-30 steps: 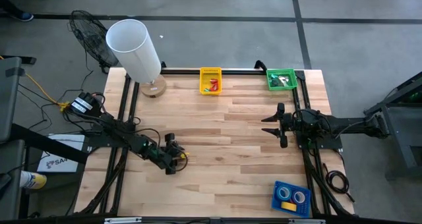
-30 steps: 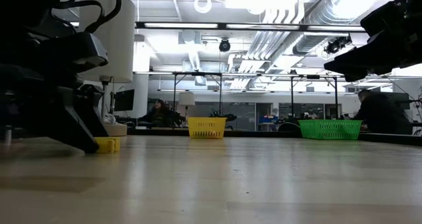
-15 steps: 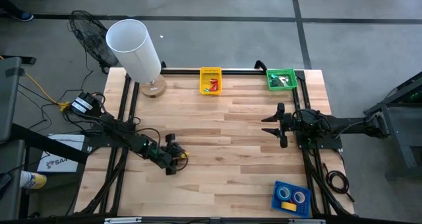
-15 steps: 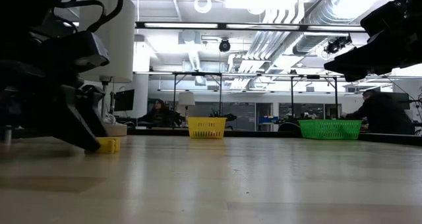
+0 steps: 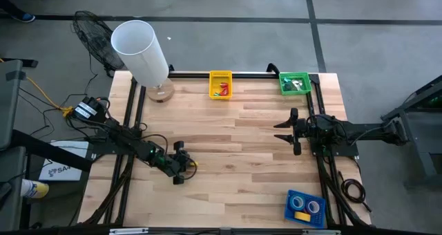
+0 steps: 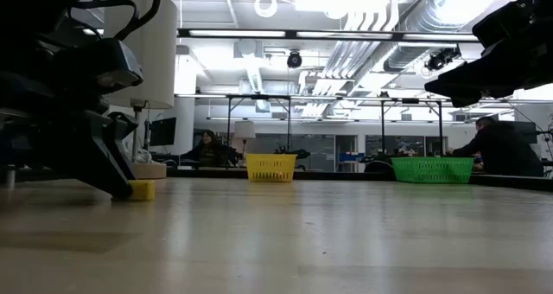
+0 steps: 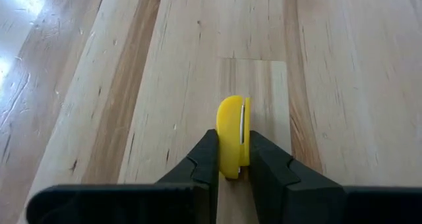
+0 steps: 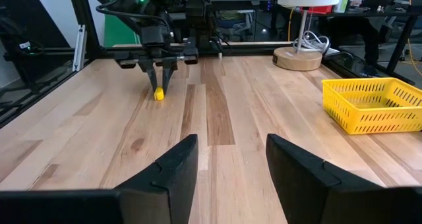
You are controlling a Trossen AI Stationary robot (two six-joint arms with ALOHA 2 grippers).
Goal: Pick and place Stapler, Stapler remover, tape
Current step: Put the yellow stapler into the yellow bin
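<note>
A small yellow piece [image 7: 232,135] with a thin metal strip lies on the wooden table at the near left. Whether it is the stapler or the stapler remover, I cannot tell. My left gripper [image 5: 185,164] is shut on it, and the low view shows the yellow piece [image 6: 143,189] down on the tabletop. Two rolls of tape sit in a blue tray [image 5: 304,207] at the near right corner. My right gripper [image 5: 284,130] hovers open over the table's right side, far from the piece and touching nothing. My left gripper pinches the yellow piece by its two flat sides [image 7: 227,159] between its two fingers, at the end nearest the gripper. The fingers slant down from the table's left. The rounded far end sticks out beyond the fingertips, and the piece rests on the table.
A yellow basket [image 5: 220,84] with red things and a green basket [image 5: 293,83] stand at the far edge. A white lamp [image 5: 141,52] stands at the far left corner. Bare wood stretches across the middle of the table.
My left gripper has shut on the yellow piece, its fingers drawing in from either side. The arm has stayed in place and the piece is still on the table.
</note>
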